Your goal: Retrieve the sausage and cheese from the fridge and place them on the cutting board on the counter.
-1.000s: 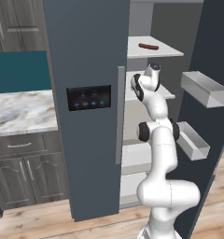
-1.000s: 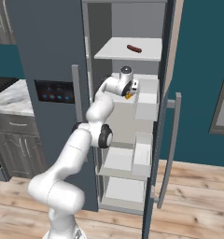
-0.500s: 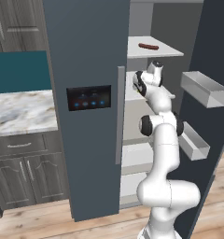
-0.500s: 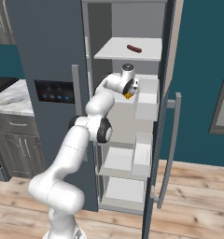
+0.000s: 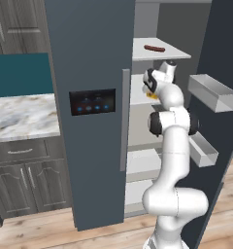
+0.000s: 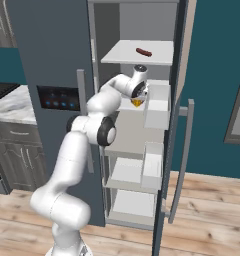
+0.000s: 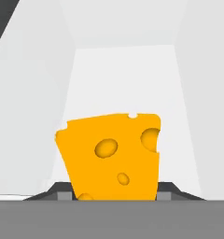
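While its right door stands swung wide, the tall slate-blue fridge (image 5: 89, 58) shows white shelves inside, and its closed left door carries a black panel with blue lights. To the left of the fridge runs the marble counter (image 5: 21, 116) over dark grey cabinets; no cutting board can be made out on the part that shows. The white arm reaches from the floor in front of the fridge into its second shelf from the top. On the fridge's top shelf, above the arm's hand, lies the sausage (image 6: 144, 52), untouched. The gripper (image 6: 137, 100) sits on the second shelf with its jaws partly closed around the cheese (image 7: 111, 156), a holed yellow-orange wedge pressed up between the fingertips, so it appears gripped.

Judging from this, the risk lies in the withdrawal. The wedge tapers, so a shallow or off-centre pinch could let it twist or slip free as the hand pulls back. The hand could also clip the door bins (image 5: 213, 92) just right of the shelf.
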Robot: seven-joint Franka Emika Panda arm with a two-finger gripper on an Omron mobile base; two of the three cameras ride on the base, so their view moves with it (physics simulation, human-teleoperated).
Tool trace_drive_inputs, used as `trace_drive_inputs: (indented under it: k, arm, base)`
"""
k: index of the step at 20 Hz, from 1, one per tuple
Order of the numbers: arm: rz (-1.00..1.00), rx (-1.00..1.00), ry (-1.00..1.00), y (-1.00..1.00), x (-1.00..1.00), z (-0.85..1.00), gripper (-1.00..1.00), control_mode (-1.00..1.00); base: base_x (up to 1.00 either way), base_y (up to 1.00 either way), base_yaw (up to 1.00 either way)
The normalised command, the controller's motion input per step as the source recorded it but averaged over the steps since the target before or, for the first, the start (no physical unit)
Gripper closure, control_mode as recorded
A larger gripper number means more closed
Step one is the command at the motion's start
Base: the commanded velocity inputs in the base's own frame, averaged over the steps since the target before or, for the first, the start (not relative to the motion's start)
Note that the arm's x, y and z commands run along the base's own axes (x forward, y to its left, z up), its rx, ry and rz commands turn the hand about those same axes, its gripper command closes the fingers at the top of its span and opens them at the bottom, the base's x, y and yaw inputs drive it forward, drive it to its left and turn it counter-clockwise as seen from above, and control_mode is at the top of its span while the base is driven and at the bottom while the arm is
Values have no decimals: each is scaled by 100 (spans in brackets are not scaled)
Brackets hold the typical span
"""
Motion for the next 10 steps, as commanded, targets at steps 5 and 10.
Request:
trace_drive_inputs:
  k: [5,10]
  arm:
    - [0,0,0,13,-74,-10,100,-100]
    - [0,0,0,6,-75,-2,100,-100]
  base:
    - [0,0,0]
    - [0,0,0]
